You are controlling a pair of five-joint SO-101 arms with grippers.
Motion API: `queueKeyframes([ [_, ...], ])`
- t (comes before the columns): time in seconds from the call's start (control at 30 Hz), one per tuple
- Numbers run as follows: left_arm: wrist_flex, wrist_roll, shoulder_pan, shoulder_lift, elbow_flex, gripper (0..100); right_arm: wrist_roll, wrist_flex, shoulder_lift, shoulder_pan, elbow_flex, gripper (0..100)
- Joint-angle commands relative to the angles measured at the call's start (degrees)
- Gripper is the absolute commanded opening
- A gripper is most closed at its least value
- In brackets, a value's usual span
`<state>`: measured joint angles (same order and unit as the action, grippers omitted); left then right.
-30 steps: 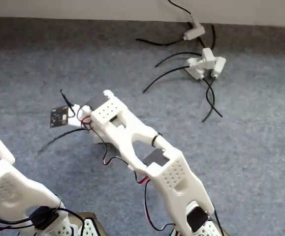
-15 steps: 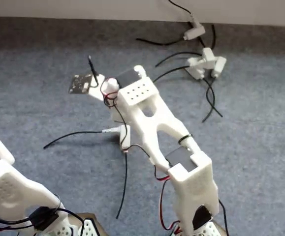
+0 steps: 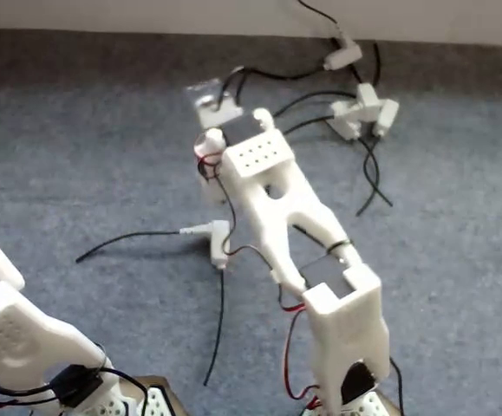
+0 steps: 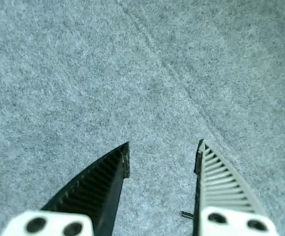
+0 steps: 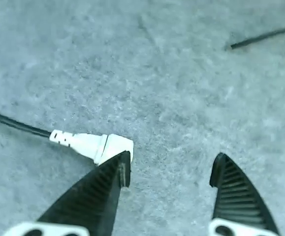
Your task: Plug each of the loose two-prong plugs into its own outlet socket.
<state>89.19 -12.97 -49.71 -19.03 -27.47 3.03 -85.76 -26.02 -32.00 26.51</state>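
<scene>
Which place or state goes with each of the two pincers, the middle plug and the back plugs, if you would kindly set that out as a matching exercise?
Things:
1 left pincer
2 right pincer
3 middle plug
4 back plugs

Places or states:
A lying beside the right arm
B open, over bare carpet
C near the carpet's far edge
D open, a white plug at one finger

Pairs: 1-B, 2-D, 3-A, 4-C
</scene>
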Motion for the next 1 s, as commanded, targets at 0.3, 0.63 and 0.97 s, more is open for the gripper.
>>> queueKeyframes([
  [0.3,-0.9,0.4,0.3,0.2,1.5,23,17.6,-4.4,3.7,-4.4,1.7,26.2],
  [0.63,-0.5,0.3,0.5,0.3,1.5,23,17.6,-10.2,8.0,-9.9,1.7,26.2],
  [0.97,-0.5,0.2,3.3,0.4,1.5,23,17.6,-1.4,17.5,-11.4,-15.6,26.2],
])
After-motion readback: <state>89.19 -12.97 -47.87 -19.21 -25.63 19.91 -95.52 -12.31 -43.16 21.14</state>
